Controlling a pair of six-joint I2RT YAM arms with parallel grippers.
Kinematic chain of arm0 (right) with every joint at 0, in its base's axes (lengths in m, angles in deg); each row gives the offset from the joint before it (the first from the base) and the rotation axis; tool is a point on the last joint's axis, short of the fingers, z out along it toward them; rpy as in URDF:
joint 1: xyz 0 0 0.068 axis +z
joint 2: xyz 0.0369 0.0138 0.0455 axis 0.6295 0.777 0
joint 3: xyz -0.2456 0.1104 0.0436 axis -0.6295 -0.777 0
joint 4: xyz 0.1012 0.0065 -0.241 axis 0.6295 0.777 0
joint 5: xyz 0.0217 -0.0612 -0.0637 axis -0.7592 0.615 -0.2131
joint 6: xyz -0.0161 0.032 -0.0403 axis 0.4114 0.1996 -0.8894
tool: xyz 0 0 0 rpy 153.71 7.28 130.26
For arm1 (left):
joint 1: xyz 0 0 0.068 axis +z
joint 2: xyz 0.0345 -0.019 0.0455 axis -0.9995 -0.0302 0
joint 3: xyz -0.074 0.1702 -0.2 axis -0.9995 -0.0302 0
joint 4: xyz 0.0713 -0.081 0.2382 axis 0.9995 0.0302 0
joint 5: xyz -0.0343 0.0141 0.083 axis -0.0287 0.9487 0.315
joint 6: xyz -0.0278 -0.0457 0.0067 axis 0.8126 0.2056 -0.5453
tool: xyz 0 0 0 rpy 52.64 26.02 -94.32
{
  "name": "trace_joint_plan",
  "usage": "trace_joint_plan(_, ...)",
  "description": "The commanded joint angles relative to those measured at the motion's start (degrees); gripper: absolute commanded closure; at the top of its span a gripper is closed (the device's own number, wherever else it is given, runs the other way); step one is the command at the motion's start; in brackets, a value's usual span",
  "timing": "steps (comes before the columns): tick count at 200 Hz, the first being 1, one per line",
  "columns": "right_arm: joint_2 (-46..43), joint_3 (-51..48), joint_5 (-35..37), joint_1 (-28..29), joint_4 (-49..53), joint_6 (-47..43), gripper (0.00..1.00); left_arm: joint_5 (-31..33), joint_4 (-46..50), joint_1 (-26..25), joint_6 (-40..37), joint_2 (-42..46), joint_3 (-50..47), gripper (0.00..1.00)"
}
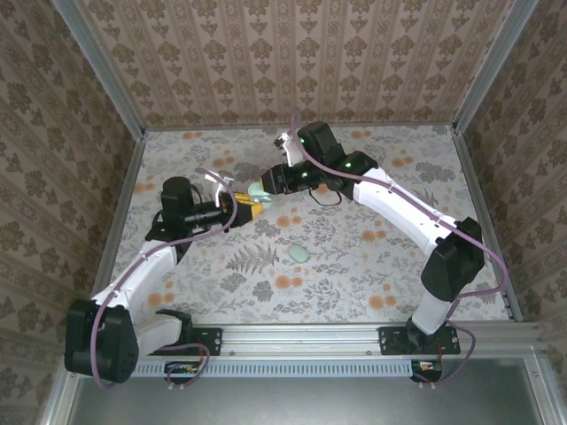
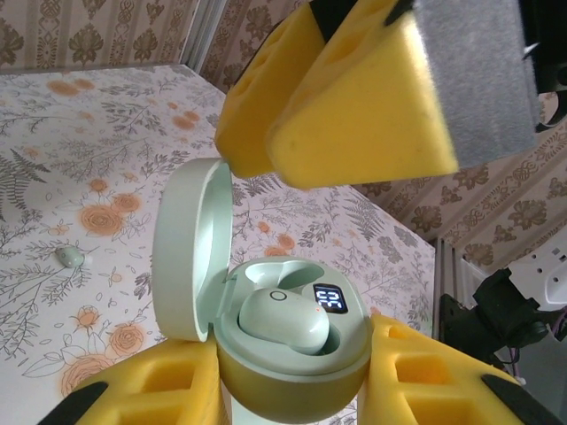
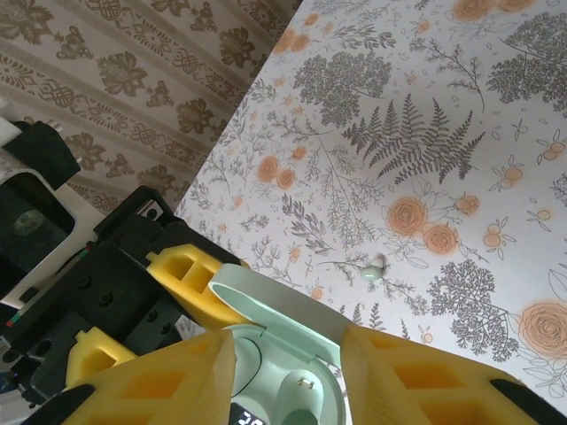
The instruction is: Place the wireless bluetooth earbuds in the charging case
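Note:
A mint-green charging case (image 2: 292, 359) with its lid (image 2: 190, 257) swung open is held up off the table, and my left gripper (image 2: 292, 382) is shut on its body. One mint earbud (image 2: 283, 320) lies in the case beside the lit display (image 2: 329, 298). The other slot (image 3: 306, 382) is bare, with its contacts showing. My right gripper (image 3: 288, 376) hovers just above the case, open and holding nothing; its yellow fingers (image 2: 354, 97) hang over the lid. A second earbud (image 1: 299, 254) lies on the table, well clear of both grippers. It also appears as a small earbud (image 3: 372, 273) past the case.
The floral tablecloth (image 1: 372, 266) is ringed by patterned walls (image 1: 292, 62) and a metal frame. Both arms meet near the table's middle left (image 1: 252, 199). A rail (image 1: 301, 336) runs along the near edge.

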State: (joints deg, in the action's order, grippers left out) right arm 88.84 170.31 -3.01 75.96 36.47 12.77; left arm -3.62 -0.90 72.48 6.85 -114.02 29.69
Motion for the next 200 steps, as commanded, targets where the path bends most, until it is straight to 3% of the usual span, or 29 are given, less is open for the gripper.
trace_joint_plan(1, -1.82, -2.16, -0.23, 0.4, 2.37, 0.89, 0.6, -3.25, -5.88, -0.67, -0.39, -0.04, 0.74, 0.92)
trace_joint_plan(200, -8.7, -4.99, 0.56, -2.06, 4.72, 2.59, 0.57, -2.77, -5.92, 1.1, 0.87, -1.19, -0.01, 0.93)
